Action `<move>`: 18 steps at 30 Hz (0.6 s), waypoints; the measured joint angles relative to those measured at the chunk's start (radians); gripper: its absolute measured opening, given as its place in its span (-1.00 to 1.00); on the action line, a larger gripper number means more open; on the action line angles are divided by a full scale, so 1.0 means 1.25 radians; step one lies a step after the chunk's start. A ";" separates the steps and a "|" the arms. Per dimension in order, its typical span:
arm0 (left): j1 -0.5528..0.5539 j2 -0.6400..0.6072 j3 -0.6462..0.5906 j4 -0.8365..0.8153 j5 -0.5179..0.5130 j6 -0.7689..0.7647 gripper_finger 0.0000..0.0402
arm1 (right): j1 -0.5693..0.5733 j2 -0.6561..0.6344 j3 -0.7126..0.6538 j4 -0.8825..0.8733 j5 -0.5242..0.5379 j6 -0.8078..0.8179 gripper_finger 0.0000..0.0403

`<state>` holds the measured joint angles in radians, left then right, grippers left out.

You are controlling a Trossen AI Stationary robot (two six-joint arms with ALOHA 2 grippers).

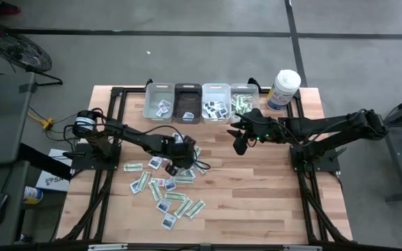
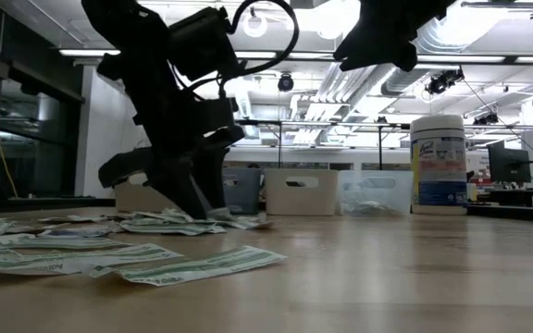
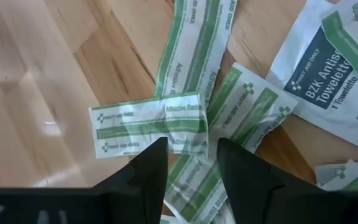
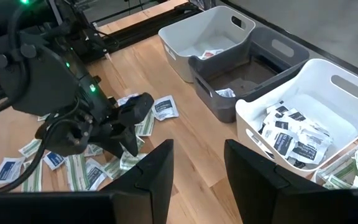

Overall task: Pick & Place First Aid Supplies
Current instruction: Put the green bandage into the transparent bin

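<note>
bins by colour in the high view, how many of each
white bins: 2
dark grey bin: 1
clear bin: 1
total: 4

A grey concrete floor [image 1: 208, 42], crossed by dark lines, is seen around the wooden worktop [image 1: 257, 202]. Long ceiling lights [image 2: 526, 60] and exposed ducts are seen beyond.
</note>
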<state>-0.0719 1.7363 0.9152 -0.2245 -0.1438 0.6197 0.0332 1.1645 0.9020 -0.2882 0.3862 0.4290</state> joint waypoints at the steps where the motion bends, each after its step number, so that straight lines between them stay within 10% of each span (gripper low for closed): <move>1: 0.000 0.000 0.000 0.000 -0.001 -0.003 -0.32 | 0.000 0.000 0.000 0.001 0.000 0.000 -0.33; 18: 0.000 -0.003 -0.001 -0.009 0.009 -0.055 -0.97 | 0.000 0.000 0.000 0.000 0.000 0.000 -0.33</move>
<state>-0.0719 1.7329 0.9138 -0.2352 -0.1329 0.5515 0.0334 1.1645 0.9020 -0.2878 0.3862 0.4290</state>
